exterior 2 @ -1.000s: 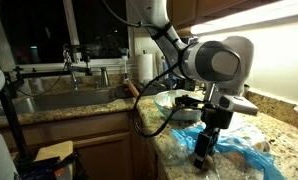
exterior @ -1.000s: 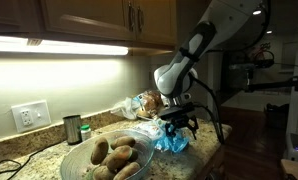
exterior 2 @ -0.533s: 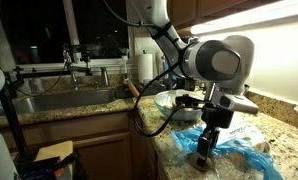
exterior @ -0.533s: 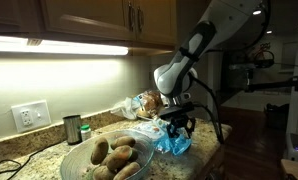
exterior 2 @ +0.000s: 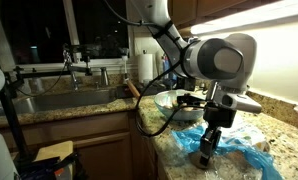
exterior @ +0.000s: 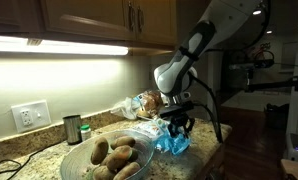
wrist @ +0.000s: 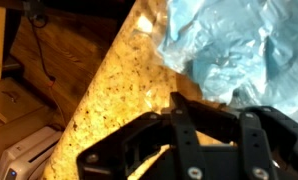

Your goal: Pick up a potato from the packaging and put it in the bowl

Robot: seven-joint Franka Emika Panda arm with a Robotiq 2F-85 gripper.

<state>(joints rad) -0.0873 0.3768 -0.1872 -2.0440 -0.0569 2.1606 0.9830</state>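
Observation:
The packaging is a crumpled blue plastic bag [exterior: 172, 143] [exterior 2: 239, 155] [wrist: 229, 45] on the granite counter near its edge. No potato shows inside it. A glass bowl [exterior: 74, 158] at the left holds several brown potatoes [exterior: 114, 158]. My gripper [exterior: 177, 128] [exterior 2: 205, 155] [wrist: 211, 105] points down into the near side of the bag. Its dark fingers [wrist: 179, 130] are shut. Bag and fingers hide whatever may lie between them, so I cannot tell if a potato is held.
A metal cup [exterior: 72, 128], a small green-capped jar [exterior: 85, 130] and a wall outlet [exterior: 27, 116] stand behind the bowl. A clear bag of food [exterior: 144, 103] lies at the back. A sink [exterior 2: 59, 100] is beyond the counter. The counter edge drops to wooden floor [wrist: 49, 70].
The jaws have closed from wide open to shut at the blue bag. The arm has hardly moved.

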